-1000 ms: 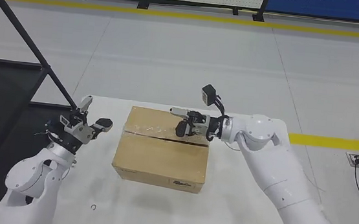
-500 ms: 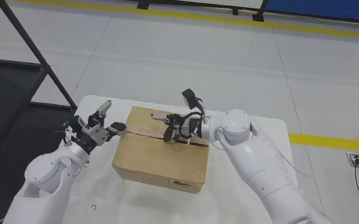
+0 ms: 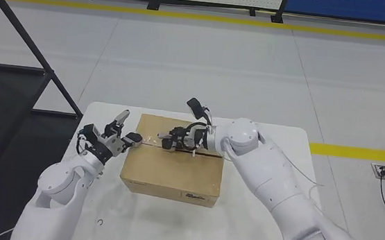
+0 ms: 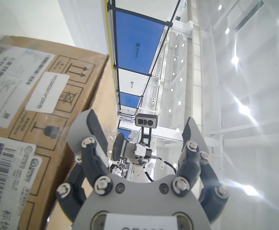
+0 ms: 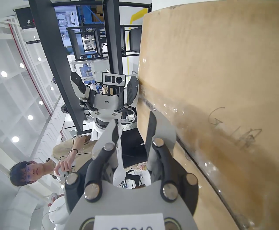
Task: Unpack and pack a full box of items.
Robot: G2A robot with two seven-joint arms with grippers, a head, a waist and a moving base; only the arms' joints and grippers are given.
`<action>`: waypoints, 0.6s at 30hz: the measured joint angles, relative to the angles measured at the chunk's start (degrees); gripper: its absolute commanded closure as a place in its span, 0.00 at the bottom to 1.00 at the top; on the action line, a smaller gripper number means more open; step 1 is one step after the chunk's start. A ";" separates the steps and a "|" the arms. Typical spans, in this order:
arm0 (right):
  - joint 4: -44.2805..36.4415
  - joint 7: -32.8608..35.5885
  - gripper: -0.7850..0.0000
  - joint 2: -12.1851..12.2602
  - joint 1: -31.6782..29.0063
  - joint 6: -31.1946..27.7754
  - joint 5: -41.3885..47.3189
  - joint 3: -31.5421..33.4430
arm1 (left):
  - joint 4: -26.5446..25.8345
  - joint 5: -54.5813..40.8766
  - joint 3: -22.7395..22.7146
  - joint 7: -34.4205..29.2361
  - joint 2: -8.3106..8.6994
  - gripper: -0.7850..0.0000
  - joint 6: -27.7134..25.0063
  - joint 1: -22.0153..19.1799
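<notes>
The white counter (image 3: 169, 222) carries a brown cardboard box (image 3: 173, 174), rectangular, with its flaps down (a wrinkled strip of glossy tape (image 5: 174, 113) runs along the top seam). The left pincer (image 3: 129, 128) sits just beside the box's left end at the top edge, its ribbed black pads (image 4: 96, 128) spread wide. The right pincer (image 3: 167, 140) lies low over the seam, its flat grey fingers a little apart, holding nothing. Beyond is a smooth grey floor (image 3: 198, 65).
</notes>
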 measured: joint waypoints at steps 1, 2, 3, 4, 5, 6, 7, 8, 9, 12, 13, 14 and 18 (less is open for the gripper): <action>0.39 0.07 1.00 -0.34 0.15 0.17 -0.29 -0.32 | 0.09 -0.19 0.05 0.16 -0.01 0.07 -0.09 -0.04; 0.72 0.07 1.00 -0.60 0.26 0.36 -0.55 -0.57 | 0.13 -0.33 0.08 0.28 -0.02 0.08 -0.17 -0.05; 1.08 0.00 1.00 -0.87 0.39 0.62 -0.82 -0.83 | 0.15 -0.47 0.10 0.39 -0.02 0.09 -0.25 -0.05; 1.60 -0.26 1.00 -1.25 0.59 1.07 -1.28 -1.20 | 0.13 -0.70 0.11 0.47 -0.03 0.09 -0.33 -0.01; 1.97 -0.51 1.00 -1.53 0.75 1.43 -1.67 -1.49 | 0.06 -0.93 0.09 0.50 -0.03 0.09 -0.37 0.06; 2.30 -0.66 1.00 -1.83 0.88 1.80 -2.07 -1.81 | -0.06 -1.16 0.05 0.50 -0.03 0.09 -0.41 0.15; 2.70 -0.67 1.00 -2.22 1.05 2.22 -2.51 -2.18 | -0.29 -1.37 -0.05 0.49 -0.01 0.08 -0.49 0.30; 3.01 -0.68 1.00 -2.50 1.16 2.42 -2.72 -2.40 | -0.47 -1.55 -0.14 0.49 0.00 0.07 -0.60 0.44; 3.33 -0.81 1.00 -2.77 1.29 2.56 -2.93 -2.59 | -0.66 -1.79 -0.28 0.49 0.02 0.07 -0.75 0.59; 4.19 -2.14 1.00 -3.72 1.65 2.77 -3.40 -3.02 | -1.41 -3.03 -1.22 0.85 0.07 0.04 -1.78 1.32; 4.38 -2.54 1.00 -4.10 1.80 2.81 -3.47 -3.15 | -1.79 -3.86 -1.98 1.21 0.11 0.02 -2.53 1.80; 4.50 -2.83 1.00 -4.39 1.94 2.81 -3.60 -3.27 | -2.11 -4.56 -2.72 1.54 0.14 0.01 -3.21 2.27; 4.99 -3.41 1.00 -5.65 2.61 2.81 -4.21 -3.84 | -3.19 -8.73 -7.34 3.01 0.41 0.00 -5.67 4.99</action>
